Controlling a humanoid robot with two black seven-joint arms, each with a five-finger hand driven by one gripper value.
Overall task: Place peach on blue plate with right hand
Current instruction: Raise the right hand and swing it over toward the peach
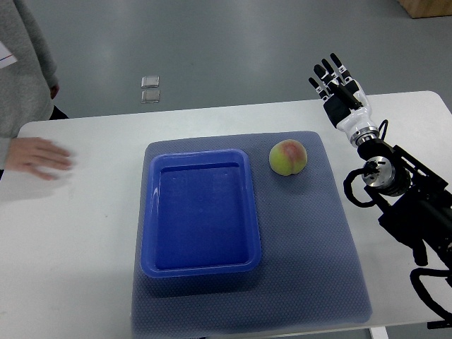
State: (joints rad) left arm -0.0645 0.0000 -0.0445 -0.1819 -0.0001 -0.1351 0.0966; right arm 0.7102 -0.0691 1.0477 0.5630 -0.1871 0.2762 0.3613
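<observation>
A green-and-pink peach (287, 157) rests on the grey-blue mat (311, 240), just right of the blue plate's far right corner. The blue plate (150, 212) is a rectangular tray lying on the mat's left half, with nothing in it. My right hand (335, 79) is raised at the table's far right, beyond and to the right of the peach, fingers straight and spread, holding nothing. Its arm (395, 187) comes in from the right edge. The left arm does not show.
A person in a grey sleeve stands at the far left, one hand (37, 156) flat on the white table (78, 233). Two small square objects (150, 90) lie on the floor beyond the table's far edge.
</observation>
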